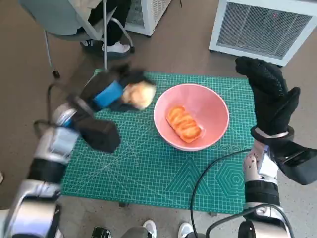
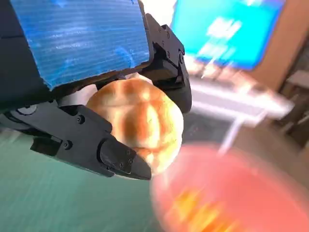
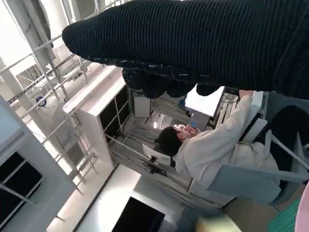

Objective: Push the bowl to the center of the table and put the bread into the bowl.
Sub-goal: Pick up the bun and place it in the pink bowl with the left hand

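A pink bowl (image 1: 208,106) stands on the green cutting mat (image 1: 148,168), a little right of its middle, with a glazed orange pastry (image 1: 184,123) lying inside it. My left hand (image 1: 111,91) holds a round pale bread roll (image 1: 138,94) in the air just left of the bowl's rim. In the left wrist view the black fingers (image 2: 96,145) clasp the roll (image 2: 140,121) from both sides, with the blurred bowl (image 2: 241,193) close beyond it. My gloved right hand (image 1: 270,91) is raised at the bowl's right side, holding nothing.
A white slatted appliance (image 1: 262,25) stands on the floor beyond the table's far right corner. A person sits on a grey chair (image 1: 74,20) beyond the far left corner and shows in the right wrist view (image 3: 212,150). A black cable (image 1: 213,168) crosses the mat's near right part.
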Controlling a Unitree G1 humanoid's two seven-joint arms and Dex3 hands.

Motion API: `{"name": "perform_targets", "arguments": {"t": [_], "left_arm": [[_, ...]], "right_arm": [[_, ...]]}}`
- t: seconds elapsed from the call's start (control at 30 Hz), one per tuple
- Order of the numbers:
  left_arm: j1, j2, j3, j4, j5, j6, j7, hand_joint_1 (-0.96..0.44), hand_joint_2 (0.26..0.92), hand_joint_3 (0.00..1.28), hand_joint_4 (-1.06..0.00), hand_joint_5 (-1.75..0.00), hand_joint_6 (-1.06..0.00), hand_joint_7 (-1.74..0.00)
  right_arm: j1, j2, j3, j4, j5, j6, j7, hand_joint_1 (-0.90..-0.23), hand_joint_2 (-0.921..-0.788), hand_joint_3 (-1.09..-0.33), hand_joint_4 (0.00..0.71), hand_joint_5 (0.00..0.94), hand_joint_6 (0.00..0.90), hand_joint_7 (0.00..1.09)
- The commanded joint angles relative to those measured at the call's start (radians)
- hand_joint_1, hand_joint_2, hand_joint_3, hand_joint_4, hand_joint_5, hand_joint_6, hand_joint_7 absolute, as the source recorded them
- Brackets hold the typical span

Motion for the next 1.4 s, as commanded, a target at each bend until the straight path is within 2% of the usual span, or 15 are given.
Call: {"name": "perform_targets", "arguments": {"t": [0.03,0.23,0.53,0.6,0.63,0.67,0.7,0.73,0.77,0.83,0.97,1.17,1.3,1.4], "left_arm": [[-0.082,-0.053,-0.030,0.122,0.035,-0.045,0.047,0.00,0.921,0.08,-0.62,-1.23,-0.65,-1.14],[-0.178,-0.123,-0.069,0.292,0.055,-0.082,0.057,0.00,0.921,0.10,-0.61,-1.25,-0.62,-1.17],[-0.273,-0.217,-0.128,0.489,0.095,-0.080,0.059,0.00,0.921,0.11,-0.62,-1.23,-0.61,-1.21],[-0.285,-0.231,-0.145,0.514,0.104,-0.067,0.038,0.00,0.921,0.15,-0.58,-1.26,-0.55,-1.26],[-0.289,-0.237,-0.153,0.524,0.108,-0.059,0.026,-0.04,0.913,0.14,-0.46,-1.01,-0.43,-1.07],[-0.292,-0.243,-0.164,0.531,0.113,-0.045,0.004,-0.05,0.914,0.14,-0.43,-0.89,-0.40,-0.98],[-0.295,-0.246,-0.171,0.536,0.116,-0.036,-0.011,-0.07,0.905,0.10,-0.32,-0.60,-0.31,-0.77],[-0.298,-0.251,-0.179,0.541,0.117,-0.022,-0.037,-0.09,0.903,0.08,-0.26,-0.39,-0.26,-0.61],[-0.300,-0.254,-0.183,0.545,0.118,-0.013,-0.055,-0.11,0.896,0.05,-0.17,-0.25,-0.21,-0.48],[-0.306,-0.264,-0.189,0.552,0.113,0.015,-0.108,-0.15,0.887,0.03,-0.09,-0.13,-0.15,-0.37],[-0.308,-0.275,-0.205,0.558,0.122,0.039,-0.139,-0.25,0.881,0.01,-0.02,-0.03,-0.11,-0.27],[-0.258,-0.275,-0.190,0.564,0.107,0.002,-0.077,-0.35,0.887,0.01,0.00,0.00,-0.13,-0.26],[-0.228,-0.278,-0.165,0.570,0.079,-0.023,-0.047,-0.35,0.889,0.01,0.00,0.00,-0.14,-0.26],[-0.203,-0.278,-0.136,0.567,0.046,-0.051,-0.031,-0.36,0.892,0.01,0.00,0.00,-0.12,-0.24]], "right_arm": [[0.003,0.008,0.002,0.013,0.001,0.002,0.000,-0.593,-0.921,-0.761,0.369,0.001,0.346,0.06],[0.004,0.010,0.002,0.006,0.000,0.001,-0.001,-0.595,-0.921,-0.761,0.369,0.001,0.347,0.06],[0.016,0.005,0.000,-0.010,-0.003,0.000,-0.008,-0.595,-0.921,-0.762,0.369,0.001,0.347,0.06],[0.019,0.003,-0.002,-0.011,-0.005,-0.002,-0.011,-0.593,-0.921,-0.762,0.369,0.001,0.347,0.06],[0.020,0.002,-0.002,-0.012,-0.006,-0.004,-0.012,-0.591,-0.921,-0.763,0.369,0.001,0.347,0.06],[0.021,0.001,-0.003,-0.013,-0.008,-0.005,-0.013,-0.590,-0.921,-0.763,0.369,0.001,0.347,0.06],[0.022,0.001,-0.003,-0.013,-0.010,-0.007,-0.015,-0.589,-0.921,-0.764,0.369,0.000,0.347,0.06],[0.024,0.000,-0.003,-0.014,-0.011,-0.008,-0.016,-0.589,-0.921,-0.765,0.368,0.000,0.347,0.06],[0.025,0.000,-0.004,-0.015,-0.012,-0.008,-0.017,-0.588,-0.921,-0.765,0.368,0.000,0.346,0.06],[0.029,-0.001,-0.003,-0.020,-0.016,-0.010,-0.023,-0.589,-0.921,-0.765,0.368,0.000,0.346,0.06],[0.035,-0.001,-0.001,-0.029,-0.023,-0.009,-0.035,-0.592,-0.921,-0.766,0.367,0.000,0.346,0.06],[0.052,-0.001,0.006,-0.059,-0.036,-0.004,-0.056,-0.594,-0.921,-0.767,0.366,0.000,0.346,0.06],[0.063,-0.002,0.009,-0.076,-0.044,0.000,-0.068,-0.594,-0.921,-0.768,0.366,0.000,0.348,0.06],[0.068,-0.004,0.010,-0.085,-0.047,0.004,-0.073,-0.593,-0.921,-0.769,0.365,0.000,0.347,0.06]]}}
